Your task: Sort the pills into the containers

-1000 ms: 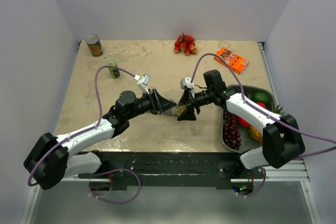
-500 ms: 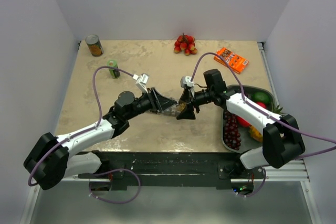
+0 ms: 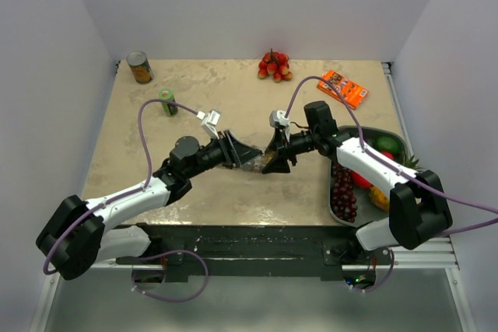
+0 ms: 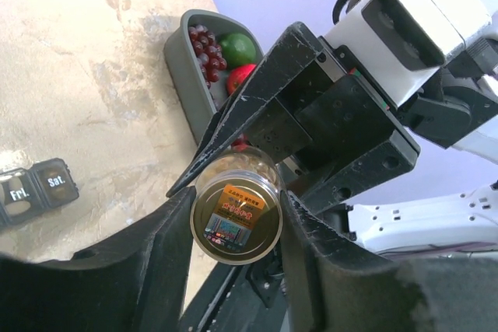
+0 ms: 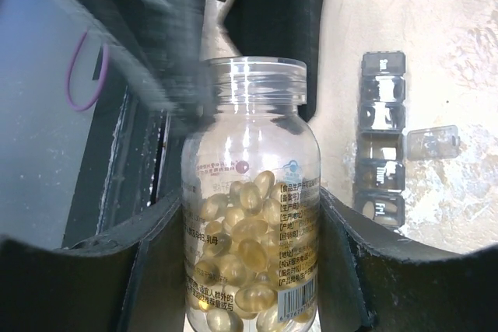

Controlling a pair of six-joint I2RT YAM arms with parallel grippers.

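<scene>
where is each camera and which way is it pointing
Top external: above and behind the arms, looking down on the table; both arms show, left gripper and right gripper close together mid-table.
Left wrist: on the left arm, looking along its fingers at the pill bottle end-on.
Right wrist: on the right arm, looking along its fingers at the pill bottle's side.
Both wrist views share the pill bottle and pill organiser.

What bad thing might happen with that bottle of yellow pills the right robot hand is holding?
1. Only the right gripper pinches the pill bottle above the table; a slip might drop it and scatter capsules.
2. The organiser strip has small compartments and only one lid looks open, so poured capsules may miss.
</scene>
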